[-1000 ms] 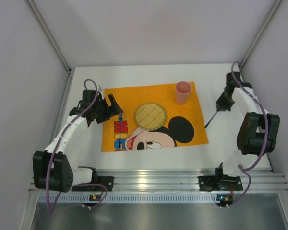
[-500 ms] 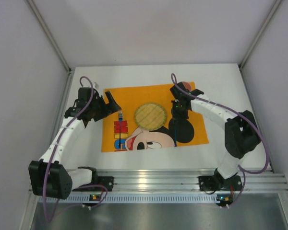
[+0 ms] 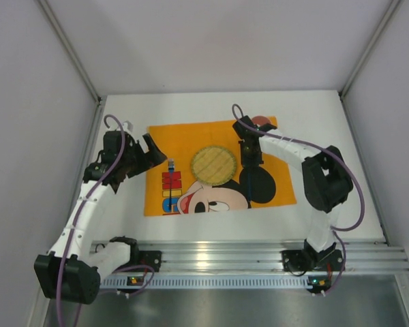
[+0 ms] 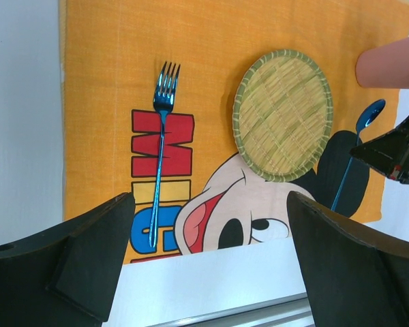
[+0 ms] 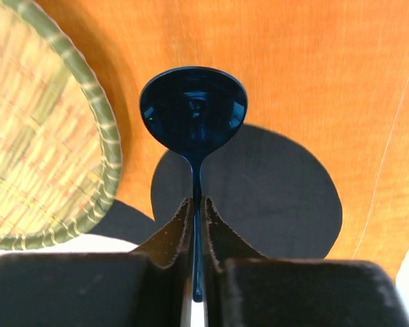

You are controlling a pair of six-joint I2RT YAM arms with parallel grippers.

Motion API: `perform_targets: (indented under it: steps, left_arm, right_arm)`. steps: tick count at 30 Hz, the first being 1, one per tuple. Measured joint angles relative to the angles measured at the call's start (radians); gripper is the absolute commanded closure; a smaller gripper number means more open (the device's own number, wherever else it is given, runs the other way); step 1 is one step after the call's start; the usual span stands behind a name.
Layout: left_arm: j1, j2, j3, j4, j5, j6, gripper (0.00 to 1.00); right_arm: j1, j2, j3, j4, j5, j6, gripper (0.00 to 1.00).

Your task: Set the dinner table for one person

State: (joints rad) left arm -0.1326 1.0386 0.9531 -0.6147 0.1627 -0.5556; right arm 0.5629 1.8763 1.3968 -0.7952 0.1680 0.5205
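Observation:
On the white dinner table (image 3: 327,116) lies an orange Mickey placemat (image 3: 184,136). It bears a round woven plate (image 3: 213,163), a blue fork (image 4: 160,136) left of the plate, and a pink cup (image 4: 392,61) at its far right corner. My right gripper (image 5: 198,204) is shut on the handle of a blue spoon (image 5: 193,109), which it holds low over the mat's black ear just right of the plate (image 5: 41,136). My left gripper (image 4: 211,259) is open and empty, back from the fork near the mat's left edge.
A ribbed aluminium rail (image 3: 218,255) runs along the near edge, with both arm bases on it. White walls enclose the table on three sides. The right arm (image 3: 293,150) reaches across the mat's right part and partly hides the cup (image 3: 262,121).
The right arm has swung in from the table's right side to the placemat, carrying the spoon. The left gripper has drawn back a little to the left, still open.

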Motion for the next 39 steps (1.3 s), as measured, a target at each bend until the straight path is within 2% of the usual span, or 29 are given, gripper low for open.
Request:
perform_targets:
  steps: [2,3,6,8,12,17,18,19,20,21,24,28,33,39]
  left_arm:
    - [0.0,0.0,-0.002,-0.007,0.0,0.0,0.02]
    - [0.0,0.0,-0.002,-0.011,0.0,0.0,0.02]
    - [0.0,0.0,-0.002,-0.018,0.0,-0.001,0.02]
    - [0.0,0.0,-0.002,-0.018,0.0,-0.004,0.02]
    - [0.0,0.0,-0.002,-0.019,0.001,-0.01,0.02]
    - [0.0,0.001,0.0,-0.029,0.0,-0.01,0.02]
    - [0.0,0.005,0.004,-0.037,0.0,-0.01,0.02]
    - [0.0,0.011,0.011,-0.046,0.0,-0.01,0.02]
    - [0.0,0.016,0.018,-0.051,0.0,-0.01,0.02]
    - [0.0,0.022,0.023,-0.053,0.0,-0.01,0.02]
    - [0.0,0.027,0.029,-0.06,-0.013,-0.01,0.02]
    - [0.0,0.017,0.029,-0.082,-0.064,-0.01,0.02]
    - [0.0,-0.081,-0.008,-0.087,-0.214,0.006,0.02]
    - [0.0,-0.338,-0.178,0.018,-0.371,0.091,0.01]
  right_arm:
    - [0.0,0.014,0.019,0.005,0.01,-0.007,0.84]
    - [0.0,0.017,0.023,0.006,0.016,-0.012,0.72]
    - [0.0,0.016,0.024,0.006,0.032,-0.02,0.55]
    - [0.0,0.014,0.023,0.005,0.039,-0.025,0.51]
    - [0.002,-0.032,-0.002,0.0,0.042,-0.028,0.5]
    - [0.037,-0.188,-0.042,0.001,0.011,-0.044,0.48]
    - [0.059,-0.241,-0.056,0.011,-0.003,-0.058,0.43]
    - [0.092,-0.309,-0.074,0.022,-0.015,-0.069,0.34]
    - [0.129,-0.39,-0.107,0.051,-0.027,-0.08,0.19]
    - [0.179,-0.494,-0.143,0.073,-0.042,-0.084,0.01]
    - [0.268,-0.826,-0.269,0.15,-0.085,-0.071,0.0]
    - [0.258,-1.207,-0.425,0.176,-0.065,0.004,0.0]
    - [0.259,-1.449,-0.603,0.089,-0.043,0.08,0.0]
    - [0.259,-1.542,-0.622,0.01,0.013,0.121,0.0]
